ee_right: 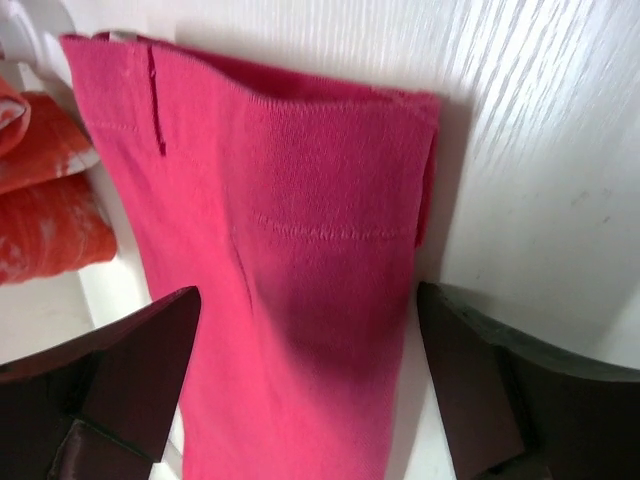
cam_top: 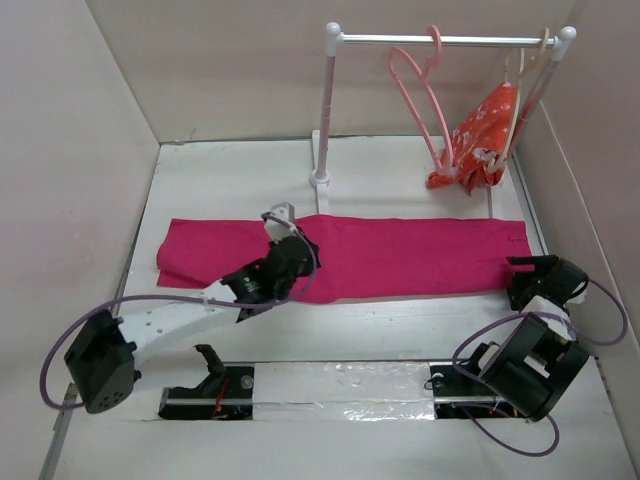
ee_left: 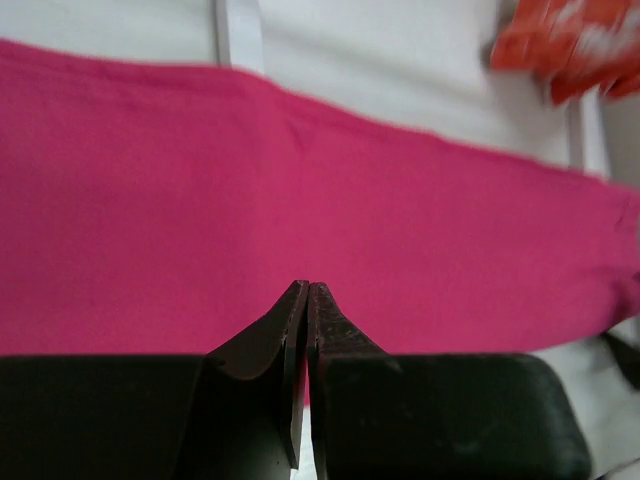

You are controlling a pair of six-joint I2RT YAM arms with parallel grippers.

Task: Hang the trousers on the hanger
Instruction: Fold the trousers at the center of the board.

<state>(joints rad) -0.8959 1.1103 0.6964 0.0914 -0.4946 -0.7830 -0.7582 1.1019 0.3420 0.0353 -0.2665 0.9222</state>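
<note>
Two grippers work over the white table (cam_top: 400,330), only the right one low, both at the trousers (cam_top: 400,255)

Left gripper (cam_top: 281,215): jaws pressed together, fingertips (ee_left: 322,310) meeting, no cloth seen pinched between them. It sits over the middle of the trousers; the magenta fabric spreads flat under and ahead of it and runs out to both sides. Contact with the cloth: cannot tell.

Right gripper (cam_top: 520,280): jaws spread wide. In its wrist view one finger (ee_right: 140,350) stands on each side of the end of the trousers, the stitched hem just ahead of the tips. The fabric lies between the fingers, not clamped.

Trousers: one long flat strip across the table, from well left of the left gripper to the right gripper.

Hanger (cam_top: 418,95): salmon-pink, hooked on the rail (cam_top: 440,40), well beyond the right gripper and to its left, above table level, apart from the trousers. Just right of it on the same rail, a cream hanger (cam_top: 527,90) carries an orange-red flowered garment (cam_top: 482,135)
</note>
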